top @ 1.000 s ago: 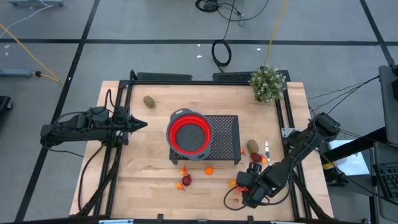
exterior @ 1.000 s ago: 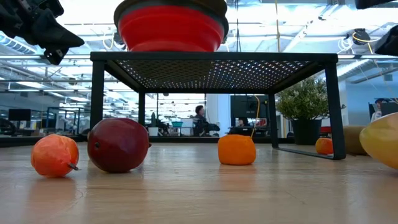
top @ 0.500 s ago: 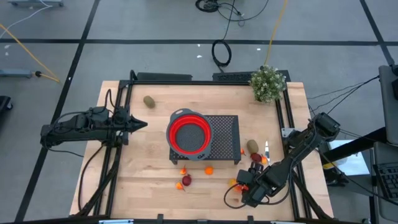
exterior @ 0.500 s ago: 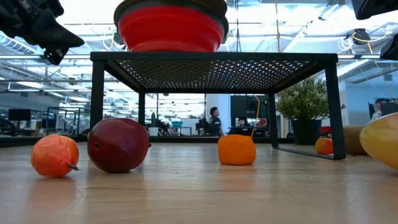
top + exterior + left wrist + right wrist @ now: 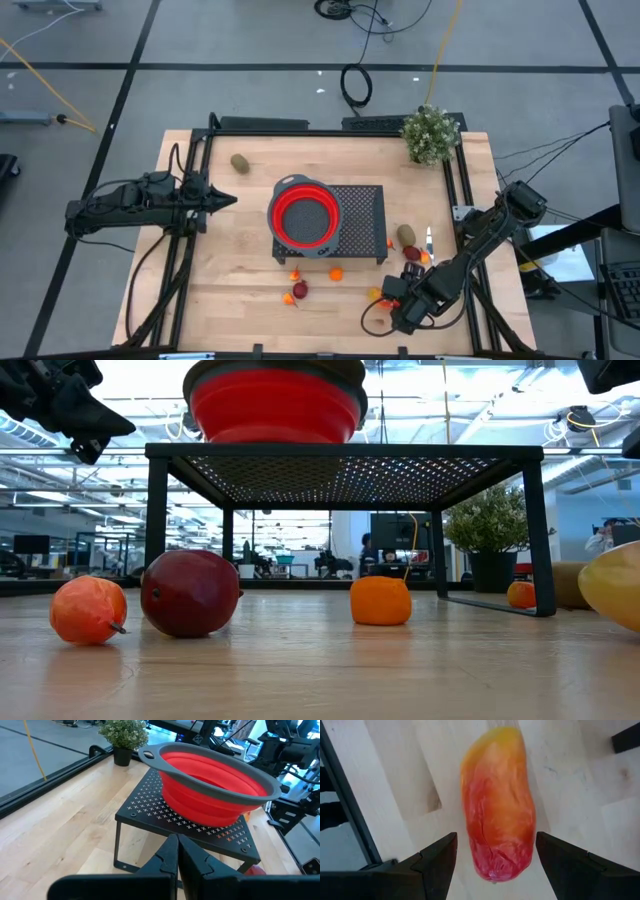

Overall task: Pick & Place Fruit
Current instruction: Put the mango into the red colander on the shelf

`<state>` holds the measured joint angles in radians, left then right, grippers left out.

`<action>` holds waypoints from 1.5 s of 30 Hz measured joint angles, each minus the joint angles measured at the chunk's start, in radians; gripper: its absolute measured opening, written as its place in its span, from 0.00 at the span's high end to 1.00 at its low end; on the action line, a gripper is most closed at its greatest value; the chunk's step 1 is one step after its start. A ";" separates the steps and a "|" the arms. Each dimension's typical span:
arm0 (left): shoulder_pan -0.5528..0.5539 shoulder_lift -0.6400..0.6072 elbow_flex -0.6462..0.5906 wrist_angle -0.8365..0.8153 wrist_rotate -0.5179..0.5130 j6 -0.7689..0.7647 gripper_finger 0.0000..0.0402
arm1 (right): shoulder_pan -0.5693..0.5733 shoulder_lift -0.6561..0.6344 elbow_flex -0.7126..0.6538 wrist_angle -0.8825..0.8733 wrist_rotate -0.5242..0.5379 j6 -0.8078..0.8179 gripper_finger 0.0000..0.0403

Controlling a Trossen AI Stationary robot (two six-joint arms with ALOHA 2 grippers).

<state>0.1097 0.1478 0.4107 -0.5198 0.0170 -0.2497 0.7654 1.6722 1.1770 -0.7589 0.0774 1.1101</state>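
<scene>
Red-orange-yellow fruit (image 5: 497,807) lies flat on the wood table (image 5: 240,270), straight ahead of the right gripper (image 5: 495,852). Its fingers (image 5: 436,857) stand wide apart, one on each side of the fruit's red end, not touching it, nothing held. From above the fruit is partly hidden under that gripper (image 5: 392,305) at the table's front right; in the low view only its yellow end (image 5: 615,585) shows, cut off by the picture edge.

Left gripper (image 5: 228,199) hangs over the table's left side, jaws closed to a point, empty, aimed at the red bowl (image 5: 303,219) on the black mesh stand (image 5: 362,215). Low view clips the bowl's top and shows only parts of either arm.

Other fruit:
- brown oval (image 5: 240,162) back left, alone
- second brown oval (image 5: 406,235) right of the stand, partly behind its leg in the low view
- orange ball (image 5: 381,601) and dark red one (image 5: 190,592) in front of the stand
- dark red piece (image 5: 411,254) near the right arm, hard to make out

Potted plant (image 5: 431,133) stands at the back right corner. No readable writing or labels anywhere.
</scene>
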 joint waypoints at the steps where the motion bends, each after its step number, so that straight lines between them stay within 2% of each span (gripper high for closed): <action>1: 0.000 0.000 0.000 0.000 0.000 0.000 0.98 | 0.000 0.000 0.000 0.000 0.001 0.000 0.34; 8: 0.000 0.000 0.000 0.000 0.000 0.000 0.98 | 0.000 0.000 0.000 -0.001 0.003 0.003 0.28; 23: 0.000 0.000 0.000 0.000 0.000 -0.001 0.98 | 0.000 0.000 0.000 0.001 0.036 -0.003 0.08; 36: 0.000 0.000 0.000 0.000 0.000 -0.001 0.98 | 0.000 0.000 0.000 0.035 0.057 -0.015 0.06; 45: 0.000 0.000 0.000 0.000 0.000 -0.001 0.98 | 0.000 0.000 0.000 0.046 0.083 -0.090 0.06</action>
<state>0.1093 0.1477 0.4107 -0.5194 0.0170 -0.2504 0.7650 1.6718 1.1770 -0.7126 0.1607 1.0201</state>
